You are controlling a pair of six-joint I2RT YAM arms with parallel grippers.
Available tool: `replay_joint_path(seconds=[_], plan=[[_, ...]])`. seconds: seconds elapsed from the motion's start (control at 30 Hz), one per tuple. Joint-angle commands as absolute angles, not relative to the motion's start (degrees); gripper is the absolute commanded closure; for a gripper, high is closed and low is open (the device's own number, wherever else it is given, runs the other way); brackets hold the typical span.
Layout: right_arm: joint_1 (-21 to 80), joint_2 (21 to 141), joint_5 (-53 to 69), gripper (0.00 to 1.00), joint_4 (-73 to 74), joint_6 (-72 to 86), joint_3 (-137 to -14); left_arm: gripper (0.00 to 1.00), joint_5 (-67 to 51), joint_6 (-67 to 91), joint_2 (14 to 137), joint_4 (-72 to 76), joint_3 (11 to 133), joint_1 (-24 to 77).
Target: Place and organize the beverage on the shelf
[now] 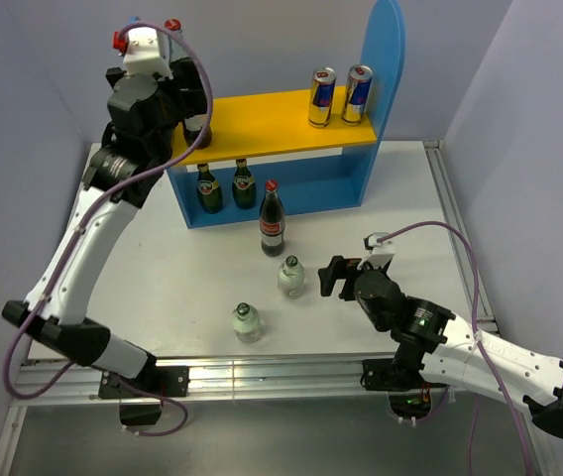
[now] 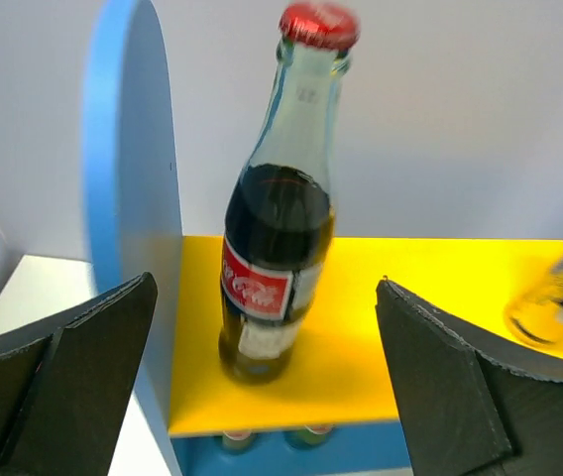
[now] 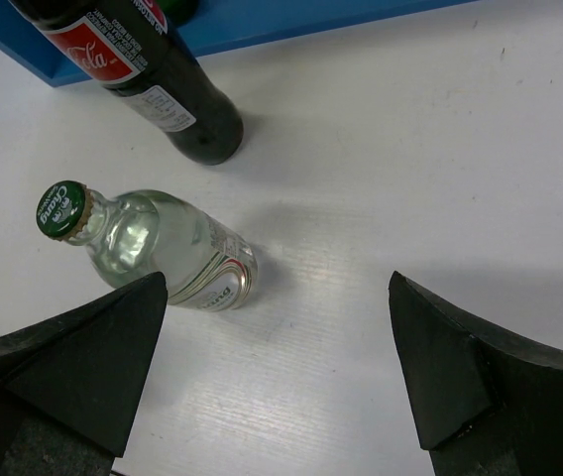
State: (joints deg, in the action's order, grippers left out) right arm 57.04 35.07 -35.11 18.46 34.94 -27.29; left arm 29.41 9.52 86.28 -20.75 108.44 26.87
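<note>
The shelf has a yellow upper board [image 1: 272, 124] and a blue side panel [image 2: 133, 149]. One cola bottle [image 2: 277, 248] stands upright at the board's left end, against the panel. My left gripper [image 2: 267, 382] is open just in front of it and touches nothing. Two cans [image 1: 339, 95] stand at the board's right end. A second cola bottle [image 1: 272, 220] stands on the table before the shelf. Two clear green-capped bottles [image 1: 290, 276] [image 1: 247, 322] stand nearer. My right gripper [image 3: 277, 367] is open and empty, low beside the nearer-shelf clear bottle [image 3: 163, 248].
Two dark green bottles [image 1: 226, 186] stand on the shelf's lower level at the left. The shelf's right blue panel [image 1: 383, 59] rises tall. The table's metal rail [image 1: 262, 372] runs along the front edge, between the arm bases.
</note>
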Motion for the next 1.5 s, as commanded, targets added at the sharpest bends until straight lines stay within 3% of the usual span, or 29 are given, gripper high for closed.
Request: replay_joint_path(seconds=[0.0,0.13,0.3,0.47,0.63,1.03,1.47], plan=[[57.3,35.2,-36.4,0.0,17.0,35.7,-27.2,0.01,31.8,9.7,80.3,-20.6,106.2,29.6],[57.4,35.5,-36.5,0.0,17.3,35.8,-27.3,0.01,28.8,11.2,72.5,-24.1,99.3,34.0],[57.3,35.8,-37.0,0.0,17.2,35.9,-27.4,0.01,22.4,16.3,64.4,-23.1,80.3,40.2],[57.3,35.9,-37.2,0.0,17.2,35.9,-27.4,0.01,17.9,24.8,59.2,-9.3,58.9,45.4],[57.3,35.1,-37.0,0.0,17.3,36.1,-27.1,0.01,17.6,28.2,61.8,-0.5,49.1,48.5],[57.3,34.8,-36.9,0.0,17.1,36.0,-26.8,0.01,17.6,27.2,74.3,14.5,47.0,51.0],[57.2,33.7,-35.6,0.0,16.6,35.8,-26.5,0.02,25.3,24.2,84.7,22.4,49.0,51.0]])
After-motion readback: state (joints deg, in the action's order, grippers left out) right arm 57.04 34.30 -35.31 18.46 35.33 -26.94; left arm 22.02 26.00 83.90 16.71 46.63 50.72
